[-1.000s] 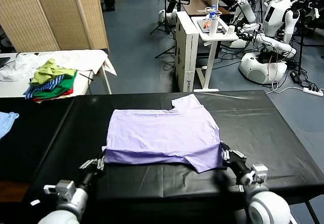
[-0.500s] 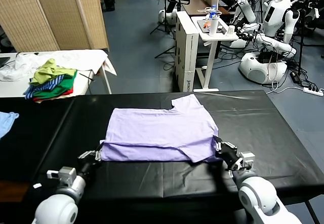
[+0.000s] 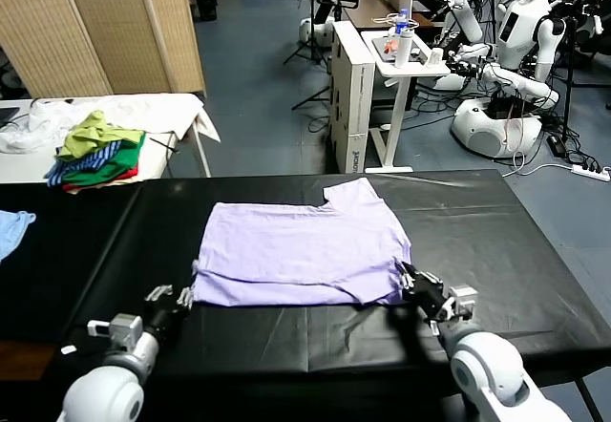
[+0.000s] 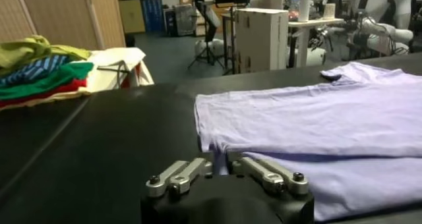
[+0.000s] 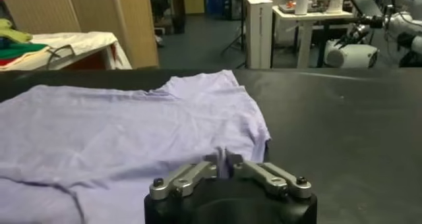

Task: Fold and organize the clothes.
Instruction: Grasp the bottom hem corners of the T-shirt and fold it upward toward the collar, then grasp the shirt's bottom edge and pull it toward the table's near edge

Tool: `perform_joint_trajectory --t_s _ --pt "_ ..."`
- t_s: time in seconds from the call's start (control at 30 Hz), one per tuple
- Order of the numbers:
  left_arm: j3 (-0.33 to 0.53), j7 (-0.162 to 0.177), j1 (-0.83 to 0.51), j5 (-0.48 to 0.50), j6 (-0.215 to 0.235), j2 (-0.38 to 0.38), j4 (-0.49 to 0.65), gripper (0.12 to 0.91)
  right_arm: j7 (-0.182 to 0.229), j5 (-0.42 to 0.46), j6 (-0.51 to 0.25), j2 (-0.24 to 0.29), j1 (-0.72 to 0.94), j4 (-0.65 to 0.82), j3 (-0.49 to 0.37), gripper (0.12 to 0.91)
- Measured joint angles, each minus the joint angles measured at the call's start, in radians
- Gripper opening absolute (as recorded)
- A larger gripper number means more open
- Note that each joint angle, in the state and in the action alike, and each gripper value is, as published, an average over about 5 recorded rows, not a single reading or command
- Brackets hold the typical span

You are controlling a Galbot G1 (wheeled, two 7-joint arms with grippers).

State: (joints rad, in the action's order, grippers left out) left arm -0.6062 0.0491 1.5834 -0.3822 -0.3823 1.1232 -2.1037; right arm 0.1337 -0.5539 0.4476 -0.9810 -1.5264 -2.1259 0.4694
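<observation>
The pale lavender T-shirt [image 3: 301, 245] lies flat on the black table [image 3: 496, 221], one sleeve pointing to the far side. Its near edge is doubled into a fold. My left gripper [image 3: 181, 297] is opening at the shirt's near left corner. In the left wrist view the shirt [image 4: 316, 116] lies by the fingers of the left gripper [image 4: 221, 168]. My right gripper [image 3: 409, 280] is opening at the near right corner. In the right wrist view the shirt [image 5: 132, 123] lies by the fingers of the right gripper [image 5: 223, 159].
A heap of green, striped and red garments [image 3: 95, 150] lies on a white table at the far left. A light blue cloth [image 3: 11, 226] lies at the table's left edge. A white desk [image 3: 401, 59] and other robots [image 3: 506, 69] stand beyond the table.
Both grippers have moved away from the robot with the shirt's near edge, and the right one also inward. The shirt's near edge now lies farther up the table.
</observation>
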Motion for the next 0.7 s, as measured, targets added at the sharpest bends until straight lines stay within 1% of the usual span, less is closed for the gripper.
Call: perform_joint_trajectory --t_s 0.1,0.2,0.3,0.53,0.6,0.63,0.7 --pt "0.0 0.0 0.014 -0.009 -0.003 0.007 -0.003 0.904 0.001 0.002 0.0 0.001 -0.013 -0.002 0.001 0.905" --pt "0.0 0.0 0.02 -0.016 -0.004 0.01 -0.002 0.906 0.002 0.002 0.0 0.003 -0.016 -0.002 0.003 0.892" --pt "0.0 -0.002 0.024 -0.021 -0.004 0.01 0.0 0.907 0.003 0.002 0.0 0.005 -0.017 0.001 0.004 0.859" --pt "0.001 -0.006 0.02 -0.021 -0.003 0.007 0.01 0.903 0.003 0.009 -0.001 0.001 -0.008 0.014 -0.006 0.75" --pt "0.001 -0.007 0.016 -0.022 -0.002 0.006 0.019 0.881 0.003 0.011 -0.001 0.0 -0.006 0.016 -0.01 0.729" --pt "0.002 -0.008 0.013 -0.025 -0.002 0.005 0.024 0.853 0.003 0.012 -0.001 0.0 -0.006 0.017 -0.01 0.712" --pt "0.003 -0.012 0.008 -0.032 -0.001 0.005 0.035 0.764 0.002 0.015 -0.002 0.0 -0.005 0.02 -0.012 0.675"
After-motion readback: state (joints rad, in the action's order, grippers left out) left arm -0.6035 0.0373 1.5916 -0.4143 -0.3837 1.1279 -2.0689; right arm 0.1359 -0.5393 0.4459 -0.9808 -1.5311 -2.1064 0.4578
